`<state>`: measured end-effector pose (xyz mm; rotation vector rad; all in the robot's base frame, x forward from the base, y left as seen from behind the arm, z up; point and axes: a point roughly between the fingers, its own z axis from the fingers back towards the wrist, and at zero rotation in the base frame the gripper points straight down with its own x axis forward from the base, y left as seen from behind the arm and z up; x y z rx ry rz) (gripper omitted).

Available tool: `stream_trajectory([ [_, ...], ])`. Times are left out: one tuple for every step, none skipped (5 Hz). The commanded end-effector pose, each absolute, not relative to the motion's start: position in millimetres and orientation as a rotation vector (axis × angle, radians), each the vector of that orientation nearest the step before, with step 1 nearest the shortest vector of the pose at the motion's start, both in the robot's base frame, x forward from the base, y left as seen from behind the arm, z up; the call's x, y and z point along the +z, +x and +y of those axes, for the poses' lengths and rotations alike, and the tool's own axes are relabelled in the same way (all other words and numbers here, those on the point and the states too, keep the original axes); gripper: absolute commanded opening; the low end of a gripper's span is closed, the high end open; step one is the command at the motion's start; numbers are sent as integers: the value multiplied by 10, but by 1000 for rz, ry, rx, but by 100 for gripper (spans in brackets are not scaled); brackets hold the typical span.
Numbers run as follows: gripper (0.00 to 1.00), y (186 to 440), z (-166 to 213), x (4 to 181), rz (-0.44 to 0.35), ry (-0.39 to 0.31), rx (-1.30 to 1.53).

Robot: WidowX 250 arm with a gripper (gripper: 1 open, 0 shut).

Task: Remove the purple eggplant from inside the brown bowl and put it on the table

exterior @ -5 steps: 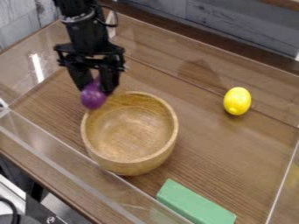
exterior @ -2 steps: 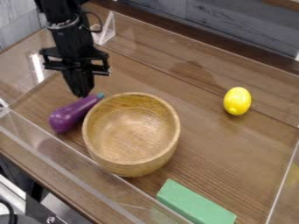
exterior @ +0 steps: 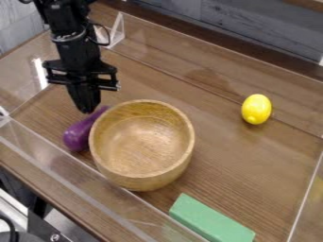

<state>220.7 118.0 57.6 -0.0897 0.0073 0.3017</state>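
You're looking at a dark brown wood-grain table with clear acrylic walls round it. Brown wooden bowl sits on it just left of centre, upright. Purple eggplant lies flat on the tabletop at the bowl's 9 o'clock, touching or just beside the outer wall, can't tell which. Yellow lemon rests at the bowl's 2 o'clock, well apart. Green rectangular block lies at the bowl's 5 o'clock, near the front wall.
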Motion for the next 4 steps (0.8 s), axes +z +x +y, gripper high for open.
stream_trajectory([
  [0,2247,1200,630,-17,-72,298],
  [0,2258,1185,652,-16,-76,300],
  [0,2267,1172,669,-14,-78,302],
  [0,2267,1167,661,-10,-77,305],
])
